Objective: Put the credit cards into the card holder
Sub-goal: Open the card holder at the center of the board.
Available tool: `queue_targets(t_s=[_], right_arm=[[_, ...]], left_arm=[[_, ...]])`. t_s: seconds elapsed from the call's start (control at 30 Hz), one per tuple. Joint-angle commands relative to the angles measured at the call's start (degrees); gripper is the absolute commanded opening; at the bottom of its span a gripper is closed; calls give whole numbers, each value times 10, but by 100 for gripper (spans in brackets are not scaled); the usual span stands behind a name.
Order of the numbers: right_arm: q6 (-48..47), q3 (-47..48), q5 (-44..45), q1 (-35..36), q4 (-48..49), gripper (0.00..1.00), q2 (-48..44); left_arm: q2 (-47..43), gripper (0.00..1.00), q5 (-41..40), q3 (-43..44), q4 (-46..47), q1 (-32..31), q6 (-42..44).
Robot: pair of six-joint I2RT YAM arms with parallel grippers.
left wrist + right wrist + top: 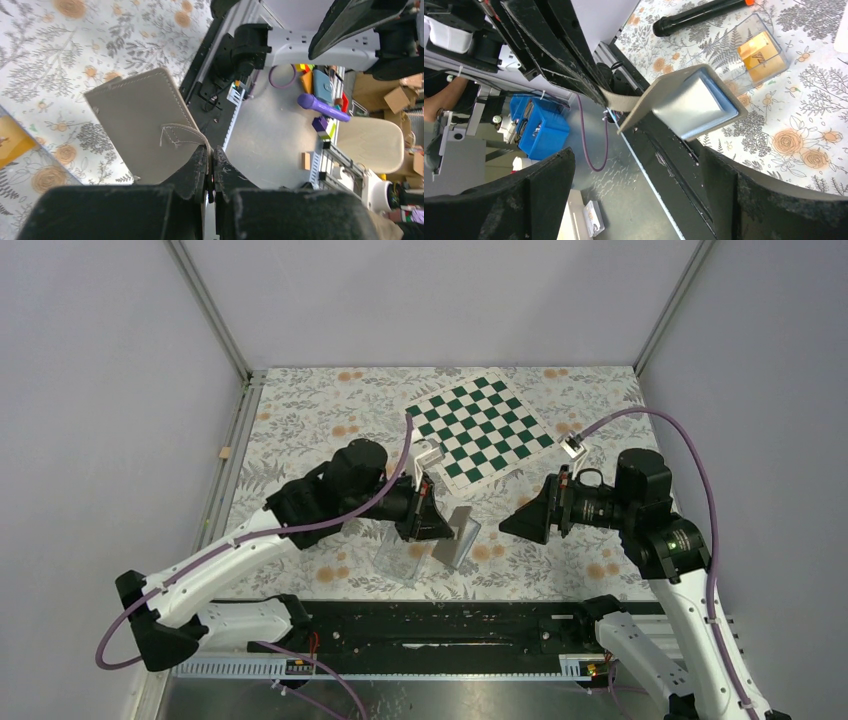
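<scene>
Left claw (211, 150) pinches the strap (182, 131) of the holder (135, 115); right claw (507, 524) gapes, empty.
The holder hangs tilted over the table (330, 410); so thin a hold may let it swing or slip, card (764, 52) beyond in the tray (724, 42).

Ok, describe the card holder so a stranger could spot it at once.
From the green-and-white chessboard, come straight toward the camera. The left gripper pinches the card holder, flat, grey, stitched, by its strap. Unlike the clear tray beside it, it is opaque.
</scene>
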Motion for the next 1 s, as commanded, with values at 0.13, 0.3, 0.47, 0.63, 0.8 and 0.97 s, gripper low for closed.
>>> queue_targets(t_s=[0.13,0.3,0.47,0.63,0.8,0.97], right_arm=[[-15,-7,-56,21,72,99,14],[4,-23,-67,40,134,99,32],[72,-56,-92,61,261,99,59],[88,-65,-97,130,306,98,102],[78,-74,-96,187,301,92,122],[77,-99,-107,187,289,89,94]], left_arm=[[51,0,138,51,-19,-22,12],[66,0,172,57,-15,-31,8],[63,0,170,59,-9,-34,6],[52,0,169,57,7,-34,0],[41,0,168,48,13,-33,0],[25,0,162,41,1,-28,8]])
